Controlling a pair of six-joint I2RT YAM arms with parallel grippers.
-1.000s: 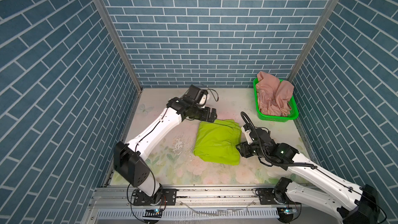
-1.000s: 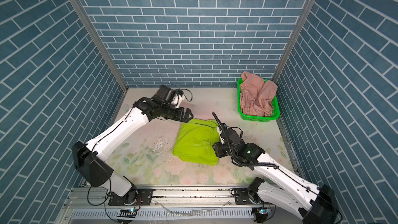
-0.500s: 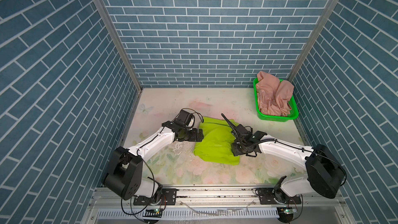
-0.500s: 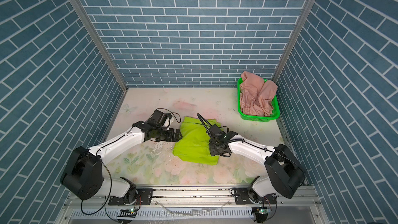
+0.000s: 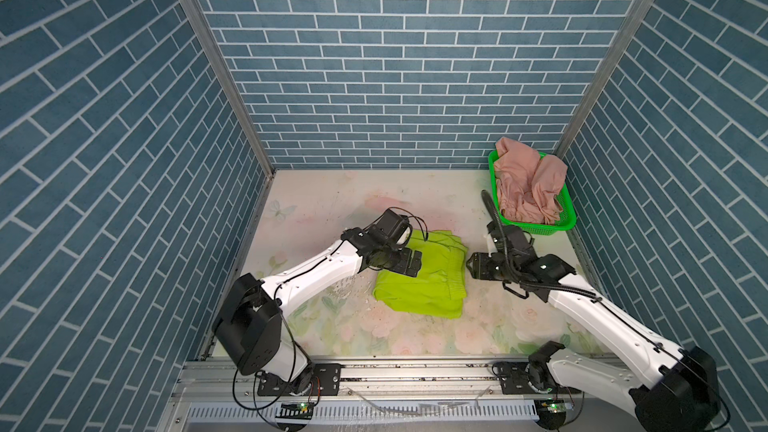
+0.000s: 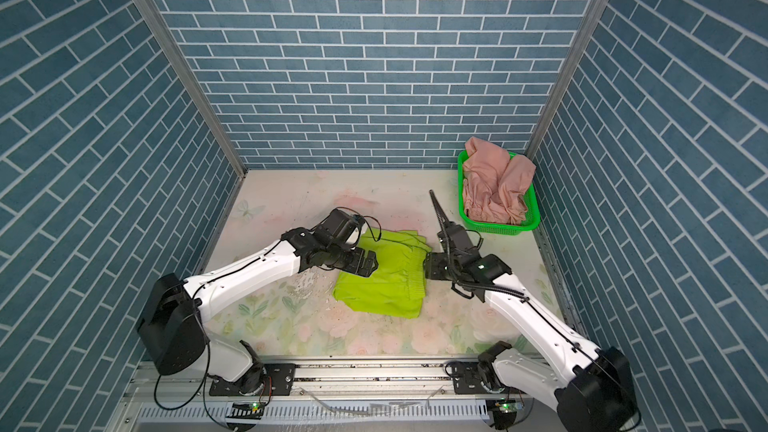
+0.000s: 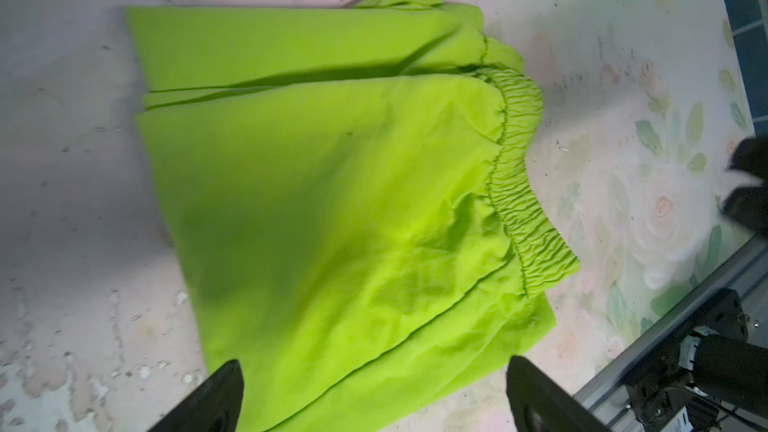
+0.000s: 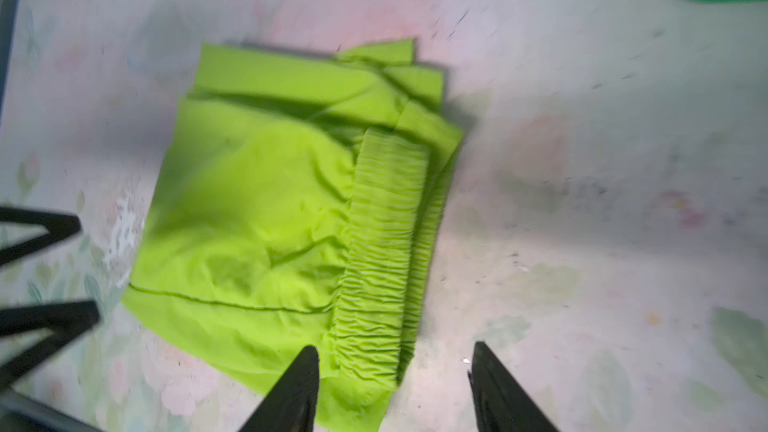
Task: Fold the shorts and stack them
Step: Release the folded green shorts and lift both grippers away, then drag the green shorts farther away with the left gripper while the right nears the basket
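Observation:
The lime-green shorts [image 5: 424, 280] [image 6: 386, 280] lie folded flat on the table's middle, with the gathered waistband [image 8: 382, 243] toward the right side. My left gripper [image 5: 409, 263] [image 6: 365, 265] hovers open over their left edge, and its fingers frame the fabric [image 7: 332, 201] without holding it. Just off the waistband edge, my right gripper [image 5: 471, 270] [image 6: 427, 270] [image 8: 395, 351] is open with nothing clamped. The dusty-pink shorts [image 5: 525, 182] [image 6: 496, 187] lie crumpled in the green basket.
The green perforated basket [image 5: 536, 228] [image 6: 498, 227] stands at the back right against the brick wall. The floral table surface [image 5: 332, 209] is scuffed, with white flecks left of the green shorts. Brick walls close in three sides, and a metal rail runs along the front.
My left gripper came from the green shorts' far edge down to their left edge. My right gripper reached in over the shorts, then drew back to the waistband side.

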